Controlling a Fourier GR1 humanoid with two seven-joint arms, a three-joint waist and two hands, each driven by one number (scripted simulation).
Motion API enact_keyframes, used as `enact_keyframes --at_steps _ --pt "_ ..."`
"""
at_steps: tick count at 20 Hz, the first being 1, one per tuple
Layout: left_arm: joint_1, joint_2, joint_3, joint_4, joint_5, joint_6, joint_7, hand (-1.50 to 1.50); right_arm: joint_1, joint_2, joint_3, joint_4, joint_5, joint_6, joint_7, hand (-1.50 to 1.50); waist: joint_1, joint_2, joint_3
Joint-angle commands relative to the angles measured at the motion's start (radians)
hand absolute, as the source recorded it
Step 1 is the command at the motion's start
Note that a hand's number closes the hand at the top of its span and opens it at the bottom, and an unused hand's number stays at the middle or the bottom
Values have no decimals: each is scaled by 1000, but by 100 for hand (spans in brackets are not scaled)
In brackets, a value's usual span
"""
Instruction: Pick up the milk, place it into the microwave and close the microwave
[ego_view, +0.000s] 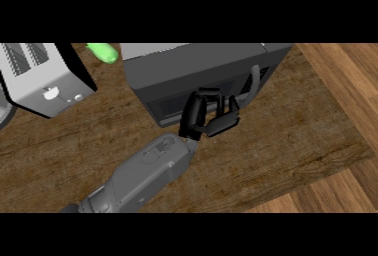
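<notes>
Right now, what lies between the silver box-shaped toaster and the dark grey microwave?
In the head view, a small green rounded object at the far end; otherwise bare wooden counter.

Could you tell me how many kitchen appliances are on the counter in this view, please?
2. The microwave sits at the top centre, with a hand against its front. The toaster is at the upper left. Others may lie outside the view.

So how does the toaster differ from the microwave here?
The toaster is light grey with slots on top, while the microwave is dark grey and has a handle on its front. The toaster sits at the counter's left, untouched; the microwave sits further right, with a hand at its front. The microwave looks bigger. Both are boxy and stand on the wooden counter.
</notes>
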Motion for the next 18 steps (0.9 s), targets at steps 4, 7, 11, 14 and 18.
enact_keyframes --at_steps 4,7,11,14,18 --pt "-83 1 49 81 43 -6 -32 150 -35 -43 -33 27 -21 8 11 -150 -8 8 -1" --pt "-97 1 45 85 57 -7 -42 150 -42 -62 -41 45 -17 18 9 -150 -11 12 1" --pt "-102 1 41 91 74 -11 -65 150 -54 -77 -53 64 -27 27 9 -150 -8 13 2" --pt "-112 1 28 99 85 -13 -69 150 -72 -103 -65 69 -11 23 8 -150 -8 12 2" --pt "-105 1 20 105 102 -15 -95 150 -89 -136 -78 83 10 23 6 -150 -5 22 2"
